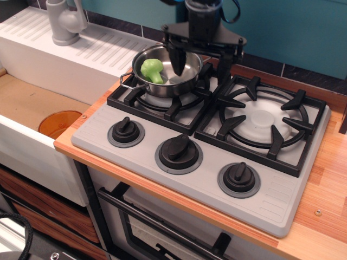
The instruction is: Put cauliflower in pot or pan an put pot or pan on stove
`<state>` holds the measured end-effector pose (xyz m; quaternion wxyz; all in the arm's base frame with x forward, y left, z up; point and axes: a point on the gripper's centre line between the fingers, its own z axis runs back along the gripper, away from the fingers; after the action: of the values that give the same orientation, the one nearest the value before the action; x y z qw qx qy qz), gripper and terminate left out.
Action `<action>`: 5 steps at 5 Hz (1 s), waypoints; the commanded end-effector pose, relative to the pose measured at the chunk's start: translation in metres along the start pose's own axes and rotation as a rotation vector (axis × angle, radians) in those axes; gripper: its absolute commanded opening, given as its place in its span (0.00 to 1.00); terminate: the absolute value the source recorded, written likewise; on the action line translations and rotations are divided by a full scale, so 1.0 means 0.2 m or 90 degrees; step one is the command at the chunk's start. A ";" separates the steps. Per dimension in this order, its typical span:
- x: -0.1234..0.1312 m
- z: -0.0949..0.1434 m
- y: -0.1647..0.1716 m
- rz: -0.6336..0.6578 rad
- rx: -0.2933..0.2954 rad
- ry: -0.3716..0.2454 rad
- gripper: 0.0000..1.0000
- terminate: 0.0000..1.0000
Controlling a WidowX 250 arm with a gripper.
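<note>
The light-green cauliflower (152,70) lies inside the shiny steel pan (187,76), toward its left side. The pan sits on the left black burner grate (142,103) of the grey stove (162,173). My gripper (200,64) is open and empty, raised above the pan's right rim. Its left finger (178,60) hangs over the pan's inside and its right finger (223,67) hangs outside the rim. The gripper touches neither the pan nor the cauliflower.
The right burner grate (263,122) is bare. Three black knobs (179,150) line the stove front. A white sink drainboard (81,51) with a grey tap (64,21) lies to the left. An orange bowl (59,123) sits in the lower basin. The wooden counter (325,200) runs along the right.
</note>
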<state>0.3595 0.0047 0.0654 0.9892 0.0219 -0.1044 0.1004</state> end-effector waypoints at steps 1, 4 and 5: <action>0.07 -0.10 -0.02 -0.003 -0.021 -0.066 1.00 0.00; -0.03 -0.11 -0.07 0.026 0.001 -0.053 0.00 0.00; -0.03 -0.10 -0.08 0.027 0.000 -0.048 0.00 0.00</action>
<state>0.3577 -0.0067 0.0370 0.9834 0.0278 -0.1363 0.1163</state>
